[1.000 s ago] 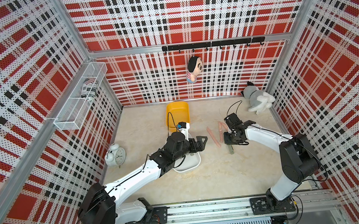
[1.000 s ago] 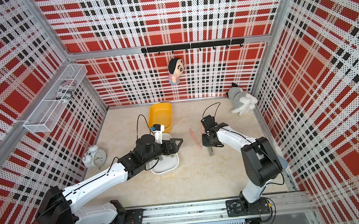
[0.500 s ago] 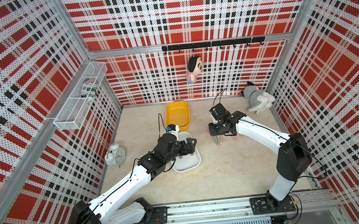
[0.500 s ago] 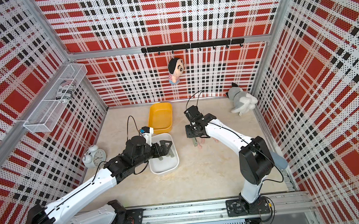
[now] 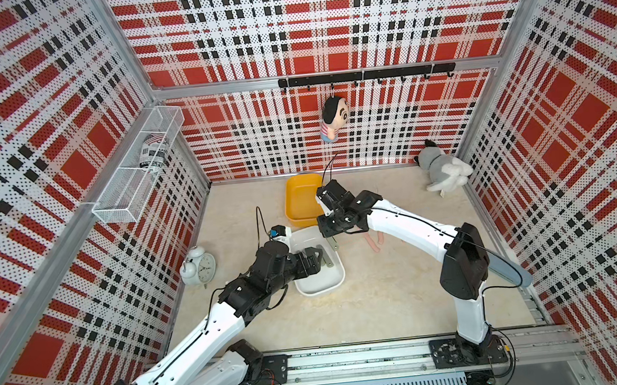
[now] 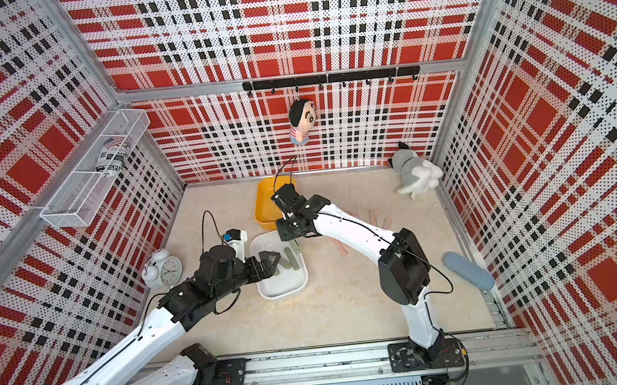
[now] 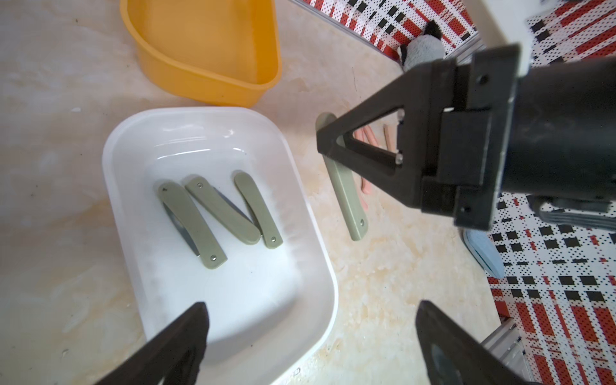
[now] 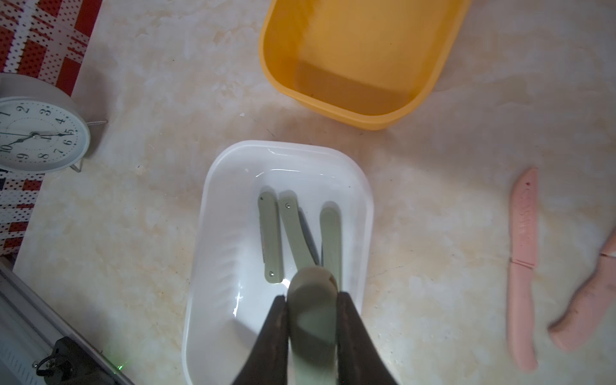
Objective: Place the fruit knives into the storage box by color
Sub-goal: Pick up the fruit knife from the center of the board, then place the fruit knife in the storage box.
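My right gripper (image 8: 311, 300) is shut on an olive-green fruit knife (image 8: 311, 320) and holds it upright over the right rim of the white storage box (image 5: 339, 274). Three green knives (image 7: 221, 215) lie flat inside that box. My left gripper (image 7: 310, 333) hangs open over the box's near end, with nothing between its fingers. The yellow storage box (image 5: 302, 205) behind it looks empty. Several salmon-pink knives (image 8: 523, 266) lie on the table to the right of the boxes, partly hidden under the right arm in both top views (image 6: 342, 249).
A white alarm clock (image 5: 198, 267) stands left of the white box. A grey and white plush dog (image 5: 444, 176) lies in the back right corner. A blue flat object (image 6: 468, 271) rests by the right wall. A wire basket (image 5: 138, 178) hangs on the left wall.
The right arm has carried the green knife leftward from the pink knives to above the white box. The left arm has drawn back toward the near left, its gripper still open.
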